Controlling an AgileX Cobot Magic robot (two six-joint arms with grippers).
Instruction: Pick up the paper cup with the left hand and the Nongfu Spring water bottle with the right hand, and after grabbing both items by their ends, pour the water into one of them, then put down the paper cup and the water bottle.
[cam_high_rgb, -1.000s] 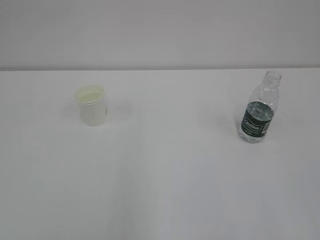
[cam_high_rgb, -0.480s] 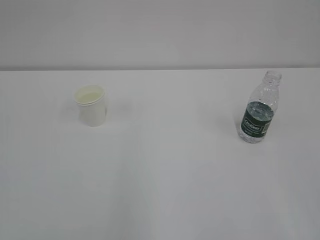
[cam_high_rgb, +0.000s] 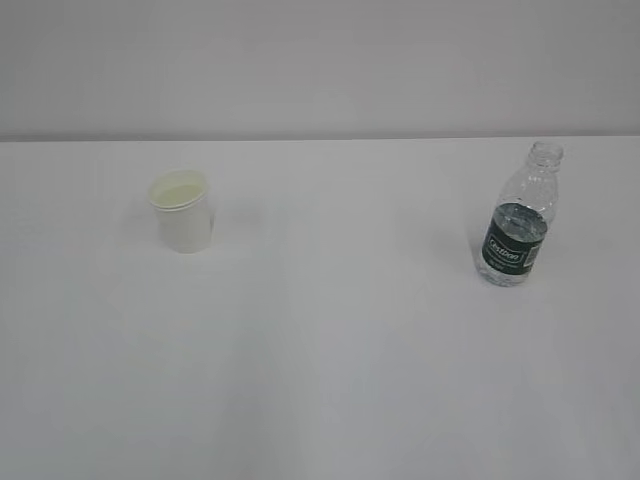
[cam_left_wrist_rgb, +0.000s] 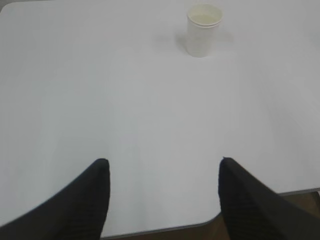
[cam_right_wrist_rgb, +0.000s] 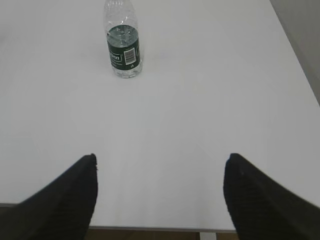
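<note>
Currently both task items are seen standing upright on the white table (cam_high_rgb: 320, 350), well apart from each other. The paper cup (cam_high_rgb: 183, 211) is placed on the left side, rim up, pale cream inside visible; whether liquid is in it cannot be told. The Nongfu Spring water bottle (cam_high_rgb: 520, 214) is placed on the right side, capless, dark green label facing the camera, with the water (cam_high_rgb: 521, 213) level seen around the top of the label.

Neither arm is seen in the exterior view. The left hand (cam_left_wrist_rgb: 164, 172) is shown in its wrist view with fingers spread wide and nothing between them, positioned over the near table edge. The cup (cam_left_wrist_rgb: 203, 30) is seen far ahead of it, slightly right of centre, untouched.

The right hand (cam_right_wrist_rgb: 161, 170) is likewise shown spread wide and empty, near the front edge of the table. The bottle (cam_right_wrist_rgb: 123, 41) is seen well ahead and to the left of its centreline, barcode side of the label facing the camera, no contact.
</note>
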